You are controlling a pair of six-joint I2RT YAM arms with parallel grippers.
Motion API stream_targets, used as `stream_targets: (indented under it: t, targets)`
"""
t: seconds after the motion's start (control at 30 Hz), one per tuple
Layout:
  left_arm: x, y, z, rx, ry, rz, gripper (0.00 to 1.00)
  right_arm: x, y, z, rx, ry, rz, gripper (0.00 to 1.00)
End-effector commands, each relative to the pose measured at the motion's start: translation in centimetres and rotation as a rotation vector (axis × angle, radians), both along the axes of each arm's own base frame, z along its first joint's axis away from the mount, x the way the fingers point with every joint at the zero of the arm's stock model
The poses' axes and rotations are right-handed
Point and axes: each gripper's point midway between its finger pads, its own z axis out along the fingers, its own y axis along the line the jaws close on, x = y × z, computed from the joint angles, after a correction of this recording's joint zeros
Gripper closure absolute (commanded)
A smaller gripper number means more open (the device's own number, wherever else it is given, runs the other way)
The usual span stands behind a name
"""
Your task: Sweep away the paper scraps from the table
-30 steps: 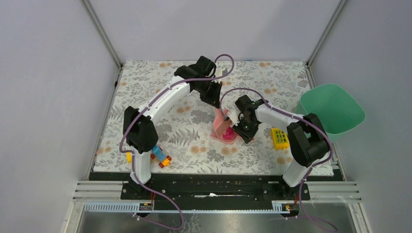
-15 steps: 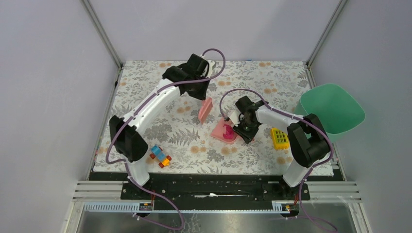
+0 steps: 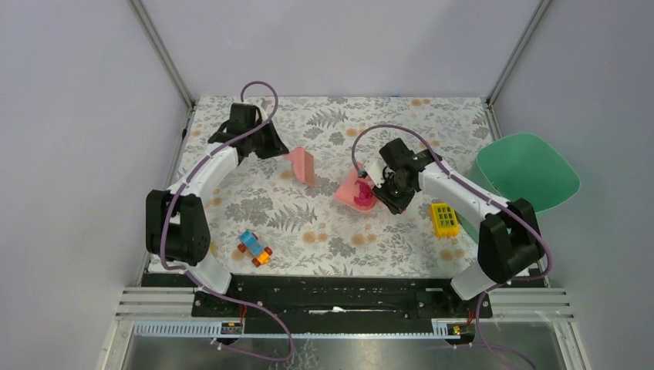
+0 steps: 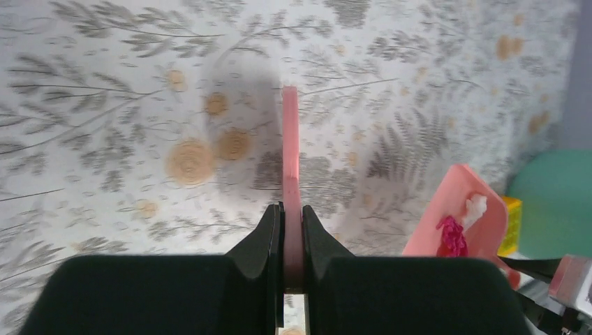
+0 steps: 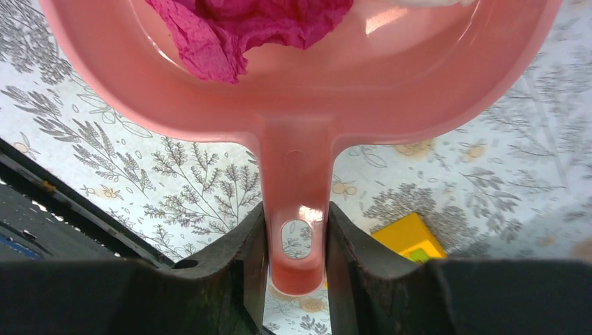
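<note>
My right gripper (image 3: 383, 190) (image 5: 297, 234) is shut on the handle of the pink dustpan (image 3: 348, 188) (image 5: 300, 105), held near the middle of the table (image 3: 324, 231). A magenta paper scrap (image 3: 361, 194) (image 5: 237, 28) and a white scrap (image 4: 476, 207) lie in the pan. My left gripper (image 3: 276, 148) (image 4: 292, 216) is shut on a flat pink sweeper blade (image 3: 302, 165) (image 4: 290, 153), held edge-on over the cloth, left of the dustpan (image 4: 482, 202). No loose scraps show on the cloth.
A green bin (image 3: 528, 173) stands off the table's right edge. A yellow grid-topped block (image 3: 443, 220) lies right of the dustpan. Colourful toy bricks (image 3: 254, 249) lie near the front left. Grey walls enclose the table.
My left arm has swung left and back, carrying the pink sweeper away from the dustpan. My right gripper has shifted the dustpan slightly back, scraps still inside.
</note>
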Motion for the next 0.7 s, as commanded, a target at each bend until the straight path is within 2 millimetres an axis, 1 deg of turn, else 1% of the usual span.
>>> stream_targets:
  t: [0.0,0.1,0.2,0.3,0.4,0.5,0.57,0.67]
  targets:
    - [-0.2,-4.5,5.7,-0.241,-0.19,-0.091,1.0,0.8,0.1,5.1,0.024,-0.092,0.008,1.0]
    - [-0.4,-4.5,5.2,-0.264,-0.174,-0.073,1.0,0.9,-0.1,7.2,0.026,-0.124,0.031,1.0]
    - [-0.7,-4.8,5.9,-0.289,-0.177,-0.088,1.0,0.7,-0.8,9.3,0.003,-0.145,0.038,1.0]
    - [-0.8,-4.5,6.4,-0.296,-0.192,-0.078,1.0,0.6,-1.4,12.0,-0.008,-0.182,0.039,1.0]
    - [-0.8,-4.1,6.4,-0.288,-0.191,-0.064,1.0,0.3,-1.9,14.6,-0.005,-0.221,0.041,1.0]
    - [-0.8,-4.1,6.6,-0.29,-0.191,-0.062,1.0,0.2,-3.0,17.1,-0.029,-0.267,0.025,1.0]
    - [-0.9,-4.1,6.5,-0.291,-0.189,-0.064,1.0,-0.2,-3.4,18.1,-0.029,-0.27,0.016,1.0]
    - [-0.9,-4.2,6.2,-0.292,-0.175,-0.067,1.0,-1.4,-4.1,19.0,-0.039,-0.232,0.0,1.0]
